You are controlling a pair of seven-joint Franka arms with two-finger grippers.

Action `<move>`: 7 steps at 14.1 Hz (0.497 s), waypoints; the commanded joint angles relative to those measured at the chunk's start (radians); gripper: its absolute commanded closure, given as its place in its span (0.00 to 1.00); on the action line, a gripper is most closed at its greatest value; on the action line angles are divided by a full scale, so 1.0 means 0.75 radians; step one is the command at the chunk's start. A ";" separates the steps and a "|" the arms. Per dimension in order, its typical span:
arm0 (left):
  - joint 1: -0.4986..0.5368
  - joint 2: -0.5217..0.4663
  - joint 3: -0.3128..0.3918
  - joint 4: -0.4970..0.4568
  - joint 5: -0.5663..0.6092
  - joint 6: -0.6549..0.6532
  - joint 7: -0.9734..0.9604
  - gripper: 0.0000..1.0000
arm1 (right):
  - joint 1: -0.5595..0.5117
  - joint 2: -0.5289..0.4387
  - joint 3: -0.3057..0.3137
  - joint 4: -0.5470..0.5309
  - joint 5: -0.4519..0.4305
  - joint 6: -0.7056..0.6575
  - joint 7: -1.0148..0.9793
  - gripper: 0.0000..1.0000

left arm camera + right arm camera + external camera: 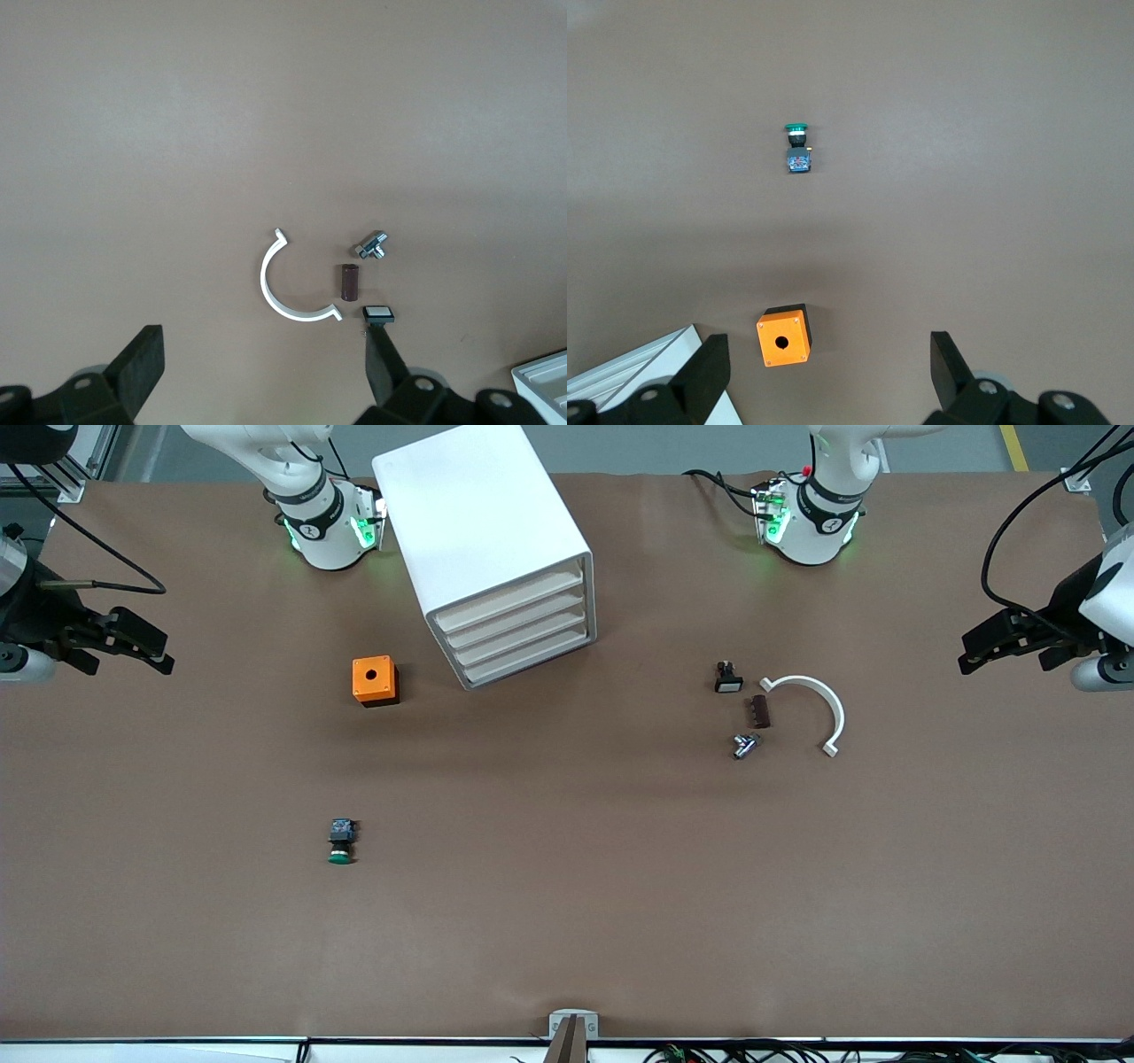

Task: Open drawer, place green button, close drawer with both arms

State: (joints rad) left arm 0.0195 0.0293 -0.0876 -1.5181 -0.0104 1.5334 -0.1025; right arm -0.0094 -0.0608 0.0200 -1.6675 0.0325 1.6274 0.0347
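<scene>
The brown desk (567,921) carries, as its biggest thing, the white box cabinet (483,540), standing near the right arm's base with its four cream-fronted trays turned toward the front camera and slightly toward the left arm's end; the drawer (530,660), lowest of the four, sits flush with the others, so nothing has been opened and the task looks to be at its very start. The left hand (997,645) hangs over the left arm's end of the desk, fingers spread wide and holding nothing; the right hand (133,645) hangs likewise over the right arm's end, fingers wide apart and empty. Next in size come the white half-ring clip (819,708) and the orange box (375,680), the box lying beside the cabinet toward the right arm's end. The button (341,841) lies on its side well apart from the cabinet, nearer the front camera than the orange box, green cap pointing toward that camera. Smallest are a black part with a white face (728,679), a dark brown block (760,711) and a small metal fitting (745,744), clustered just beside the clip. The first move is probably for one hand to reach the cabinet front and catch the lowest tray's edge without snagging the tray above.
</scene>
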 commanded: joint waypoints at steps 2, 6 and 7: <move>0.011 0.002 -0.002 0.014 -0.043 -0.077 0.010 0.00 | -0.012 -0.029 0.004 -0.024 0.016 -0.022 -0.011 0.00; -0.040 0.043 -0.010 0.018 -0.054 -0.079 -0.004 0.00 | -0.020 -0.025 0.002 -0.014 0.014 -0.038 -0.013 0.00; -0.071 0.059 -0.010 0.018 -0.078 -0.079 -0.006 0.00 | -0.022 -0.025 0.002 -0.012 0.014 -0.041 -0.013 0.00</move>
State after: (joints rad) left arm -0.0018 0.0490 -0.0914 -1.5204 -0.0437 1.4883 -0.1025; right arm -0.0098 -0.0608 0.0162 -1.6678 0.0325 1.6086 0.0347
